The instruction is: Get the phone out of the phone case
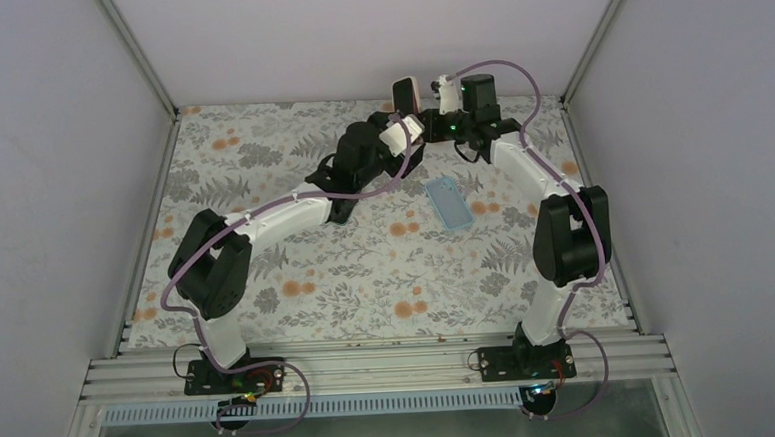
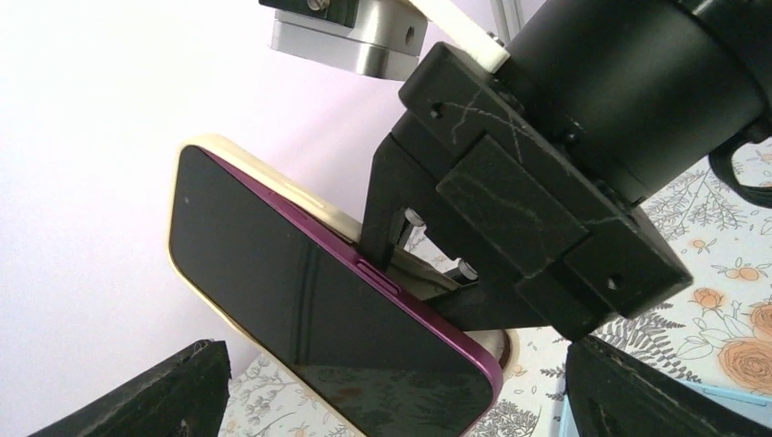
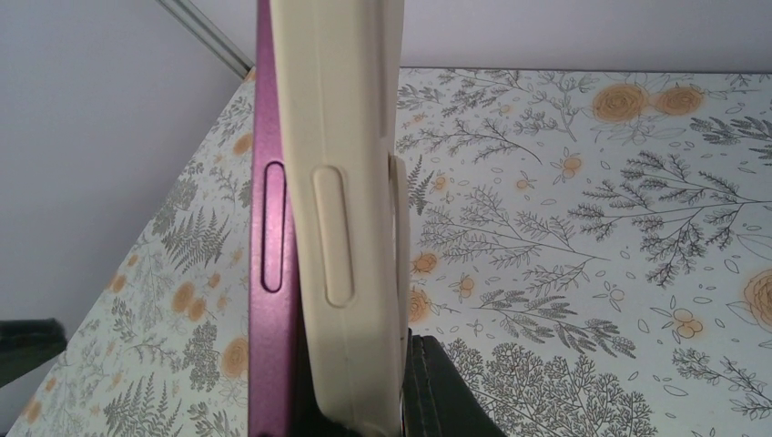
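The right pincer (image 2: pixel 405 264) is clamped on the case (image 3: pixel 350 228), holding it upright off the counter (image 1: pixel 366 270). This presents the phone's (image 2: pixel 300 309) freed edge. The left pincer (image 1: pixel 409 130), just in front, gapes wide and empty.

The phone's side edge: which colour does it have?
The phone has a magenta-purple side edge; the right wrist view shows it best.

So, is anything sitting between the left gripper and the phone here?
Nothing visible. The phone turns its screen toward the open left gripper, and no object lies between them. The right gripper holds the phone case at one long edge, off to the side of that approach.
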Action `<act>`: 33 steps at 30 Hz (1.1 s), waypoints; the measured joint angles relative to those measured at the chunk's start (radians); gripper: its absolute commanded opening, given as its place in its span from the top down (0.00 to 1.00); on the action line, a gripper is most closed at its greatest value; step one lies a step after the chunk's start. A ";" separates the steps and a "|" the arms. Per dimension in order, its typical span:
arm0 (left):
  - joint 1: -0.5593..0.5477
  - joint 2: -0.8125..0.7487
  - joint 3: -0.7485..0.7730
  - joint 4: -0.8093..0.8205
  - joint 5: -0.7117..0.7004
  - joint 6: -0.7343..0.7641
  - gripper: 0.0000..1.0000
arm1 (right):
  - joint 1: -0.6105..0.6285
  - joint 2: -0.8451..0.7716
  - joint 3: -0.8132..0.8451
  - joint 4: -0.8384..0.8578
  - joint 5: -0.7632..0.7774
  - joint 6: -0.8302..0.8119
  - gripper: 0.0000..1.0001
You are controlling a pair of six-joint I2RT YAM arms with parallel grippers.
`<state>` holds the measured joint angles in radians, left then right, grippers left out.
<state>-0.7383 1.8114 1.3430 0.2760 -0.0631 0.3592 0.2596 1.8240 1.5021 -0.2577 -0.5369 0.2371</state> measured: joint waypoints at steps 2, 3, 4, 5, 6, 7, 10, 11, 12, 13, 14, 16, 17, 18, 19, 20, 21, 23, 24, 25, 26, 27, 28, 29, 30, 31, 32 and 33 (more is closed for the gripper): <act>0.002 0.000 -0.003 0.000 0.000 0.001 0.09 | 0.000 0.000 0.000 -0.001 0.000 0.000 0.96; 0.002 0.000 -0.003 0.002 0.000 0.001 0.09 | 0.000 0.000 0.000 -0.003 0.000 0.000 0.96; 0.002 0.000 -0.006 0.006 -0.002 0.002 0.09 | 0.000 0.000 0.000 -0.004 -0.001 0.000 0.96; 0.003 0.001 -0.007 0.009 -0.005 0.003 0.09 | 0.000 -0.001 0.000 -0.004 -0.001 0.000 0.96; 0.003 0.002 -0.007 0.013 -0.008 0.005 0.09 | 0.000 -0.001 0.000 -0.004 -0.002 0.000 0.96; 0.003 0.004 -0.007 0.019 -0.010 0.006 0.09 | 0.000 -0.002 0.000 -0.004 -0.003 0.001 0.96; 0.003 0.013 -0.007 0.028 -0.012 0.010 0.09 | 0.001 -0.003 0.000 -0.004 -0.006 0.005 0.96; 0.003 0.017 -0.007 0.029 -0.011 0.011 0.10 | 0.001 -0.004 0.000 -0.003 -0.008 0.007 0.96; 0.003 0.021 -0.007 0.029 -0.011 0.014 0.10 | 0.001 -0.005 0.000 -0.002 -0.010 0.008 0.96; 0.003 0.024 -0.007 0.029 -0.011 0.015 0.10 | 0.001 -0.005 0.000 -0.001 -0.012 0.010 0.96; 0.003 0.026 -0.007 0.029 -0.011 0.015 0.10 | 0.001 -0.005 0.000 0.000 -0.014 0.013 0.96; 0.002 0.028 -0.007 0.029 -0.013 0.018 0.10 | 0.001 -0.005 0.000 0.002 -0.019 0.018 0.97; 0.002 0.029 -0.007 0.029 -0.015 0.018 0.10 | 0.001 -0.005 0.000 0.002 -0.023 0.020 0.96; 0.002 0.029 -0.007 0.030 -0.018 0.019 0.10 | 0.001 -0.005 0.000 0.002 -0.027 0.021 0.96; 0.002 0.029 -0.007 0.031 -0.024 0.019 0.10 | 0.001 -0.005 0.000 0.002 -0.030 0.022 0.96; 0.002 0.030 -0.007 0.034 -0.031 0.019 0.10 | 0.001 -0.005 0.000 0.002 -0.032 0.022 0.96; 0.002 0.031 -0.007 0.037 -0.037 0.019 0.10 | 0.001 -0.005 0.000 0.003 -0.034 0.023 0.96; 0.002 0.039 -0.002 0.038 -0.058 0.020 0.10 | 0.001 -0.007 -0.004 0.005 -0.039 0.024 0.96; 0.003 0.047 0.004 0.038 -0.068 0.020 0.10 | 0.001 -0.010 -0.008 0.006 -0.040 0.026 0.96; 0.004 0.060 0.014 0.038 -0.077 0.020 0.10 | 0.001 -0.011 -0.013 0.008 -0.041 0.027 0.96; 0.004 0.069 0.021 0.038 -0.086 0.021 0.10 | 0.001 -0.012 -0.013 0.009 -0.042 0.027 0.96; 0.004 0.080 0.028 0.041 -0.092 0.019 0.10 | 0.001 -0.013 -0.013 0.011 -0.041 0.026 0.96; 0.005 0.089 0.037 0.042 -0.095 0.019 0.11 | 0.001 -0.013 -0.018 0.018 -0.034 0.026 0.96; 0.005 0.096 0.044 0.041 -0.100 0.019 0.11 | -0.001 -0.014 -0.023 0.026 -0.030 0.027 0.96; 0.004 0.100 0.048 0.041 -0.103 0.019 0.12 | -0.002 -0.015 -0.028 0.032 -0.027 0.027 0.96; 0.004 0.101 0.048 0.041 -0.106 0.019 0.13 | -0.002 -0.016 -0.030 0.034 -0.026 0.028 0.96; 0.003 0.101 0.049 0.041 -0.109 0.019 0.16 | -0.003 -0.018 -0.032 0.038 -0.026 0.030 0.96; 0.002 0.101 0.049 0.043 -0.112 0.020 0.20 | -0.003 -0.021 -0.032 0.041 -0.026 0.030 0.96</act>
<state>-0.7361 1.9121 1.3922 0.3187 -0.1753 0.3790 0.2565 1.8034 1.4700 -0.2165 -0.5629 0.2672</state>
